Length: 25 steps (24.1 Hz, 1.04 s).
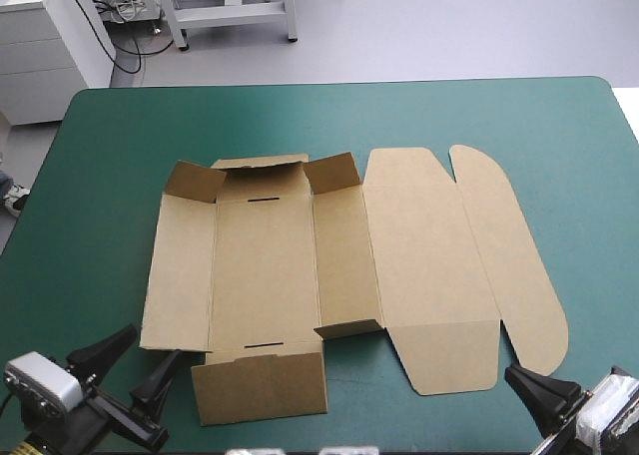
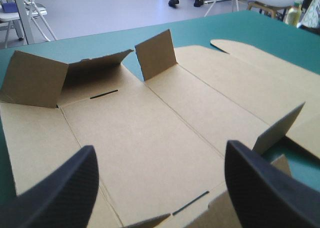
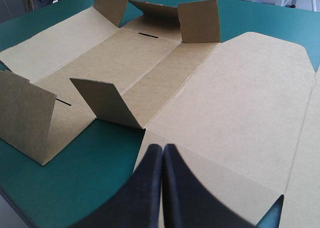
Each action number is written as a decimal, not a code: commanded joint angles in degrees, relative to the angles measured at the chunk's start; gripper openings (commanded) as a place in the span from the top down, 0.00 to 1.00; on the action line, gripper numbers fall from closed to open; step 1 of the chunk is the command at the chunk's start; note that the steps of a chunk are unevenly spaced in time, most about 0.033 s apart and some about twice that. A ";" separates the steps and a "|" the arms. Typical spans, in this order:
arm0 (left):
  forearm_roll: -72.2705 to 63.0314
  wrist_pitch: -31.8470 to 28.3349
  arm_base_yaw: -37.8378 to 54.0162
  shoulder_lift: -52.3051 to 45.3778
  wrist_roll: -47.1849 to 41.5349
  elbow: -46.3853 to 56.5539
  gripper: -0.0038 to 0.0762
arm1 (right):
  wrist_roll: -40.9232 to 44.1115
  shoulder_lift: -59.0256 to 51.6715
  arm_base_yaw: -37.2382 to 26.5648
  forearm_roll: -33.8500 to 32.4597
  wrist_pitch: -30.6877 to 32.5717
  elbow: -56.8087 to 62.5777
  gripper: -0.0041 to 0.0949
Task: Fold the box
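— So, where is the box [image 1: 339,255], that flat cut sheet of brown board?
— Spread across the middle of the table with the teal-green cover [image 1: 100,156], a little closer to the near edge than to the far one. Its long axis runs from the table's left edge toward the right edge.
— Which end points where?
— The base panel with two thin slots [image 1: 265,275] lies toward the left edge. The broad lid panel [image 1: 429,245] and its long rounded flap [image 1: 514,265] point toward the right edge.
— All of it flat?
— Not quite. On the far side two small square flaps [image 1: 331,172] stand up, and the end flap between them leans. On the near side one small flap [image 1: 349,327] is raised and the near end flap [image 1: 260,387] tilts up off the cover.
— And the left gripper with its two black fin fingers [image 1: 152,343]?
— At the table's near left corner, fingers wide apart and holding nothing, aimed at the box's near left corner, just beside it.
— The right gripper [image 3: 162,150]?
— By the near right corner, fingers pressed together into one point, empty, its tip at the near end of the lid panel.
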 commanded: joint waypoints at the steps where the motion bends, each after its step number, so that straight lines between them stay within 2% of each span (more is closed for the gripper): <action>1: 1.78 -4.94 -0.05 6.20 -4.61 -5.74 0.33 | -0.45 -0.13 -0.38 0.53 -4.61 -1.31 0.97; 5: 5.01 -2.66 -0.05 16.64 -7.02 -12.09 0.33 | -0.45 -0.13 -0.38 0.53 -4.62 -1.28 0.97; 14: 5.96 6.88 -0.05 45.08 -11.65 -29.91 0.33 | -0.45 -0.13 -0.38 1.32 -4.62 -1.28 0.97; 16: 7.10 10.56 0.18 53.02 -12.56 -35.97 0.33 | -0.58 -0.13 -0.38 1.80 -4.62 -1.28 0.97; 18: 7.53 15.96 3.19 60.45 -12.56 -42.45 0.33 | -0.58 -0.13 -0.38 1.80 -4.62 -1.18 0.97; 21: 6.84 27.30 12.93 68.79 -9.23 -51.86 0.33 | -0.58 -0.13 -0.38 1.80 -4.62 -1.18 0.97; 25: -2.69 31.30 28.85 72.60 -1.89 -53.18 0.33 | -0.58 -0.13 -0.38 1.80 -4.62 -1.18 0.97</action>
